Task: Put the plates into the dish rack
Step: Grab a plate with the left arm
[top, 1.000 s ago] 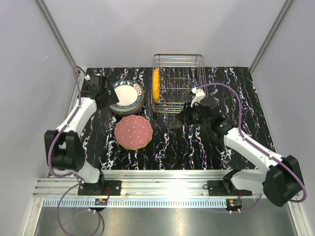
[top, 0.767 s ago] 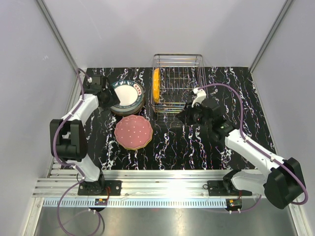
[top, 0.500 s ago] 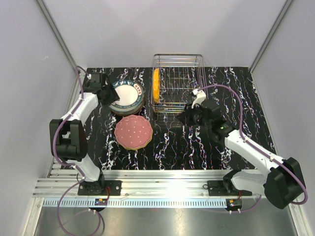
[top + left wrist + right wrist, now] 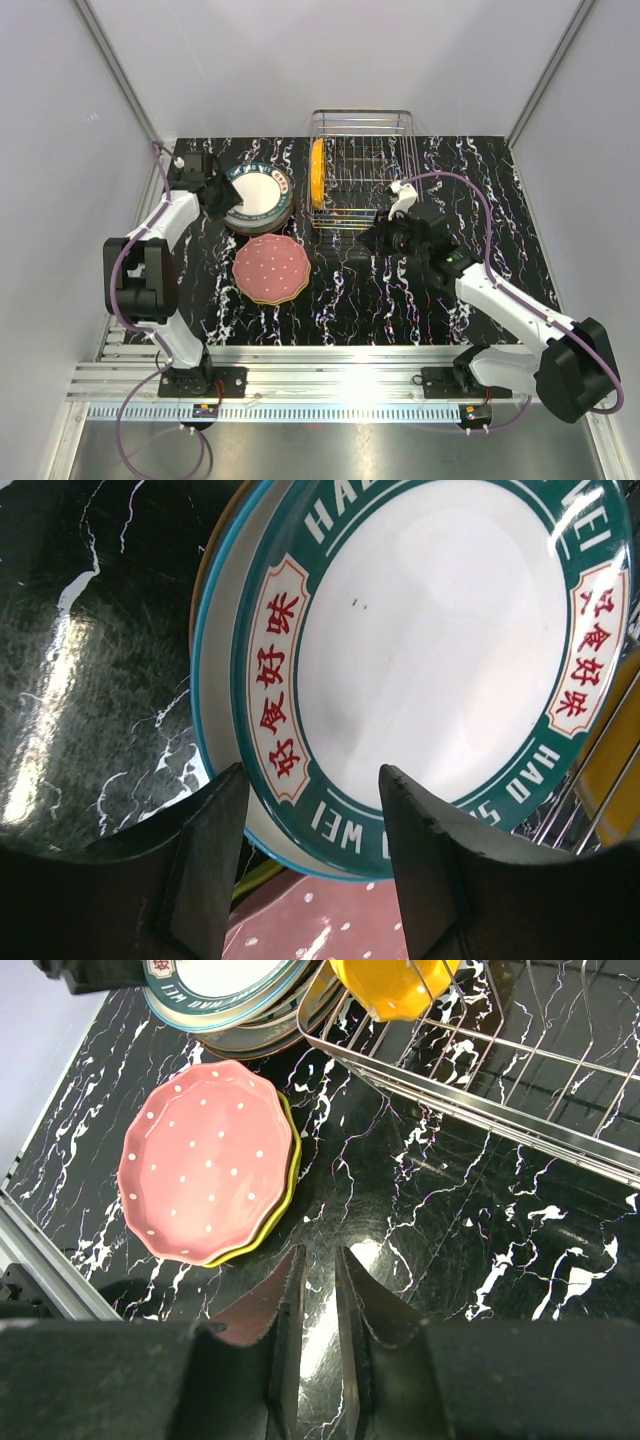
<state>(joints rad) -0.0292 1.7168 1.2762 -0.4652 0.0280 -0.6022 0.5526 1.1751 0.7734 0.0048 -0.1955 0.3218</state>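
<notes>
A stack of plates [image 4: 258, 197] lies at the back left. Its top plate [image 4: 440, 630] is white with a green rim and red characters, resting on a blue-rimmed plate [image 4: 215, 720]. My left gripper [image 4: 312, 770] hovers over the top plate's left rim [image 4: 222, 200], jaws apart, gripping nothing. A pink dotted plate [image 4: 205, 1160] lies on a yellow one [image 4: 285, 1190] nearer the front. The wire dish rack [image 4: 365, 165] holds an orange plate [image 4: 317, 172] upright at its left end. My right gripper [image 4: 319, 1252] hangs over bare table in front of the rack, its jaws almost together with nothing between them.
The black marbled table [image 4: 420, 300] stretches between the pink plate and my right arm. Grey walls close in the sides and back. The rack's near wire edge [image 4: 480, 1110] runs just beyond my right gripper. An aluminium rail [image 4: 330, 380] runs along the front.
The left gripper's jaws have narrowed and it has shifted closer onto the stack's rim. The right gripper's jaws have closed a little; that arm has barely moved.
</notes>
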